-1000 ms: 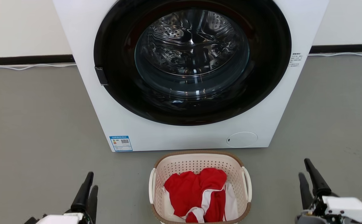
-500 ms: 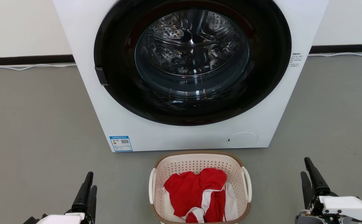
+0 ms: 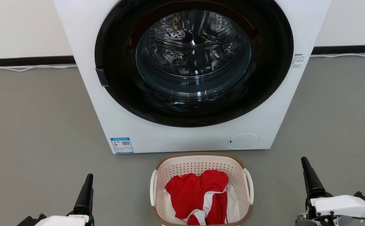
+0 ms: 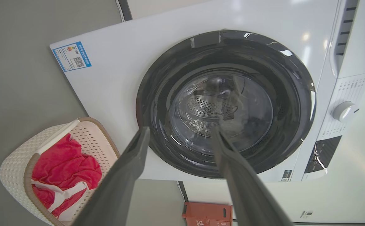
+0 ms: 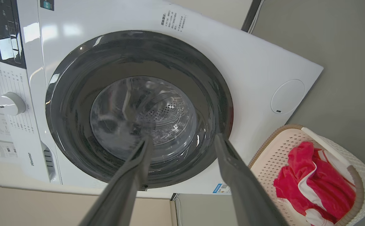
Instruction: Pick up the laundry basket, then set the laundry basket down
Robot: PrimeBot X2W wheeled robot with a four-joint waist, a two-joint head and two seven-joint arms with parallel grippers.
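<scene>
Since a second ago your left jaws and right jaws have rolled edge-on; both stand wide open, holding nothing. Between them the laundry basket (image 3: 198, 164) of red clothes (image 3: 198, 191) sits unlifted on the floor (image 3: 44, 125), just before the washing machine (image 3: 264, 125). Pickup and set-down both remain.

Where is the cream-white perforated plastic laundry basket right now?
Head view, bottom centre: the cream-white perforated laundry basket stands on the grey floor before the white front-loading washing machine, with the left gripper and right gripper apart from it on either side.
</scene>
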